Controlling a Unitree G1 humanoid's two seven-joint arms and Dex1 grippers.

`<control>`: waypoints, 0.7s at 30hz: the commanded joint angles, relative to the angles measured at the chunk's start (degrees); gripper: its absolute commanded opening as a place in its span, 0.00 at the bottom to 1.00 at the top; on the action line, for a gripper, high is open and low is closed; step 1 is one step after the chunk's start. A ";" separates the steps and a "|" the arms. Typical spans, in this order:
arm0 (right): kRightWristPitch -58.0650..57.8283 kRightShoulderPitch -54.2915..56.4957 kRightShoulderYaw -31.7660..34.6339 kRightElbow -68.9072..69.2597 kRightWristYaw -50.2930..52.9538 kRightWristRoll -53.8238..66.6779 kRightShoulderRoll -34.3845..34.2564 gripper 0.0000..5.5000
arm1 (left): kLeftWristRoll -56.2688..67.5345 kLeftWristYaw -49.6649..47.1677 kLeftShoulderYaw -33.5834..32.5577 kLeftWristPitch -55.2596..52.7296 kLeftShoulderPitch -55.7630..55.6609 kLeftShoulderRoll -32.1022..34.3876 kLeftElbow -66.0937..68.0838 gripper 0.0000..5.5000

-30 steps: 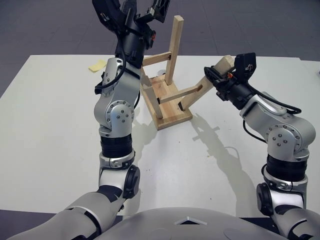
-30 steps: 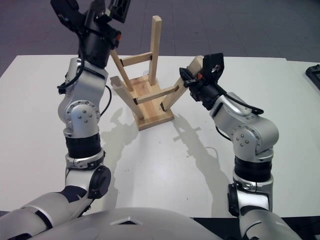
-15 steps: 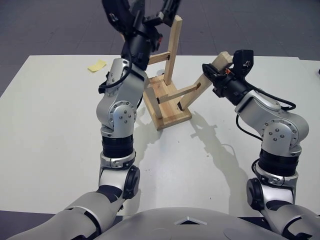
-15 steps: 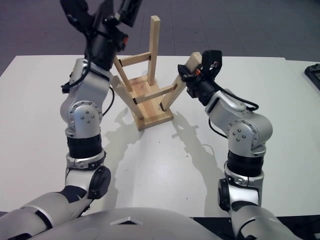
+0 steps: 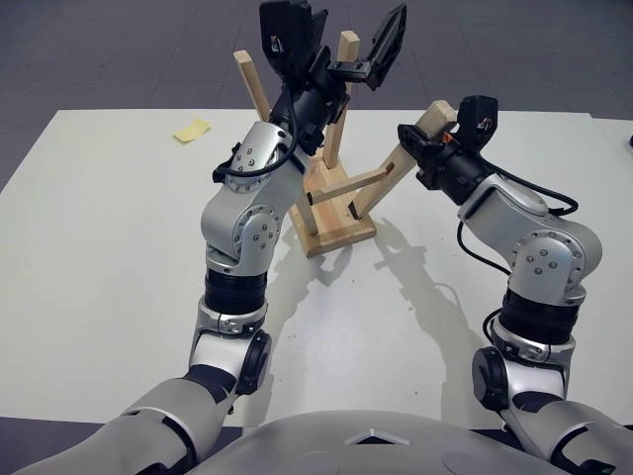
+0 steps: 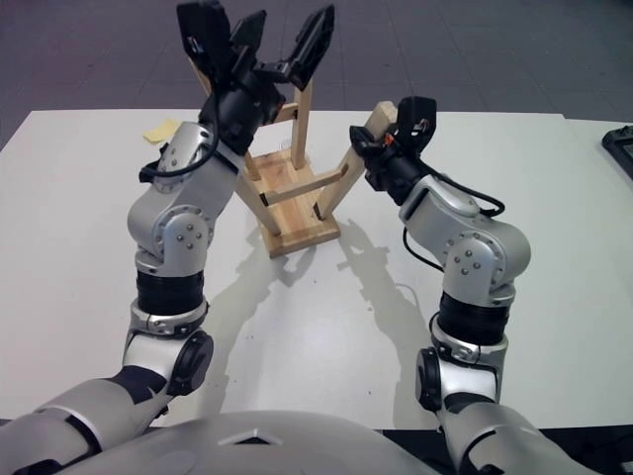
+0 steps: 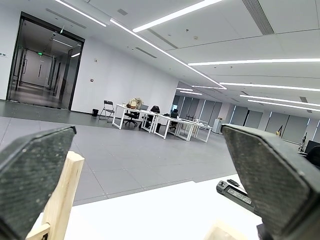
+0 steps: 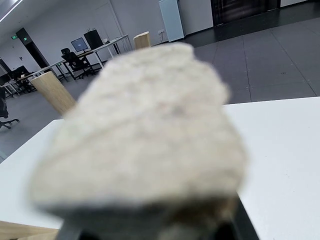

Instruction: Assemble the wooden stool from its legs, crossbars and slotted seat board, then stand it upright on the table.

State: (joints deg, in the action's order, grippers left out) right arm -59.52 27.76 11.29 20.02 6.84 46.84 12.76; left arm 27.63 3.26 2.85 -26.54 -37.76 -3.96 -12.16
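The wooden stool (image 5: pixel 334 198) lies upside down, its seat board (image 5: pixel 341 230) on the white table (image 5: pixel 119 247) and its legs pointing up. My right gripper (image 5: pixel 431 146) is shut on the top end of the right-hand leg (image 5: pixel 404 166), whose end grain (image 8: pixel 145 130) looms close in the right wrist view. My left gripper (image 5: pixel 336 47) hangs open above the back legs, its dark pads (image 7: pixel 30 175) spread wide, with one leg end (image 7: pixel 60 200) beside a pad. A crossbar (image 5: pixel 348 185) joins the front legs.
A yellow note (image 5: pixel 192 130) lies at the table's far left. A dark device (image 6: pixel 618 146) sits at the table's right edge. Bare table surface stretches in front of the stool and to its left.
My left arm has swung right and down, bringing its open gripper from up at the left to over the stool's legs. The right gripper has kept its hold on the leg.
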 commanded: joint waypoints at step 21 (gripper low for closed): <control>-7.38 -10.82 -21.33 0.56 -11.47 -9.64 8.73 0.18 | -1.68 1.87 -0.02 -1.62 1.21 -0.03 0.57 0.98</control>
State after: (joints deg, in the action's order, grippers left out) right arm -57.25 25.96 0.00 24.56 -2.01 38.47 20.01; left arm 26.51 5.12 2.71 -26.80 -37.20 -3.90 -12.18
